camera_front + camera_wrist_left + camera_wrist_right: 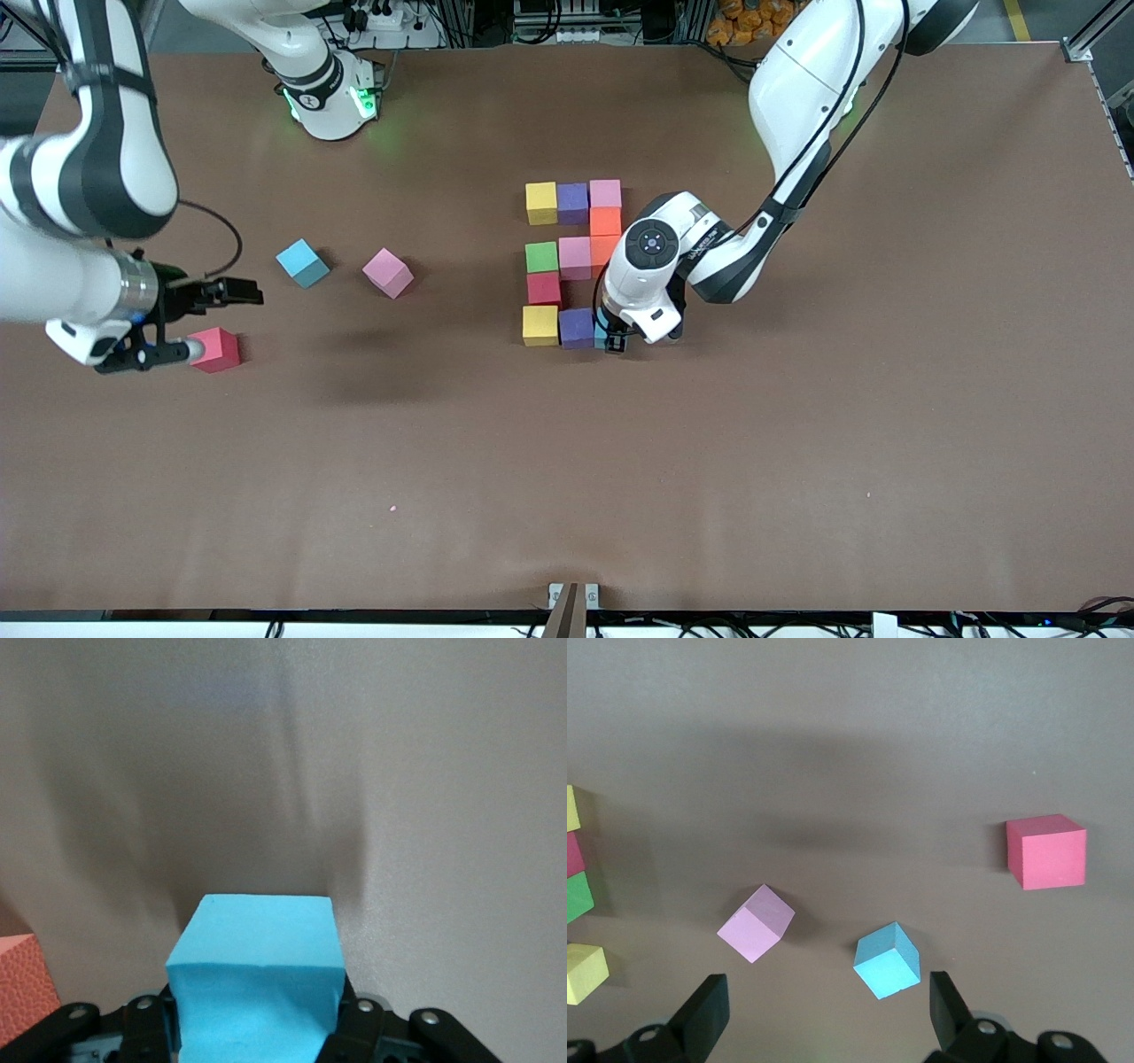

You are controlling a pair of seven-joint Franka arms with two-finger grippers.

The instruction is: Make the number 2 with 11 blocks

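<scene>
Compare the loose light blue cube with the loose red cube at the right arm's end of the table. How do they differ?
The loose light blue cube is sky blue; the loose red cube is pinkish red. The blue one lies farther from the front camera than the red one. The blue one lies clear of the open right gripper, while the red one sits by its lower finger. Both are same-sized foam cubes resting on the table.

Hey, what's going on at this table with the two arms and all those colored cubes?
The robots are building a blocky number 2 out of foam blocks. The left claw is shut on a light blue block, holding it at the digit's bottom row beside the purple block. The right claw hangs open near the right arm's end of the table, by a loose red block. A spare blue block and pink block lie nearby.
</scene>
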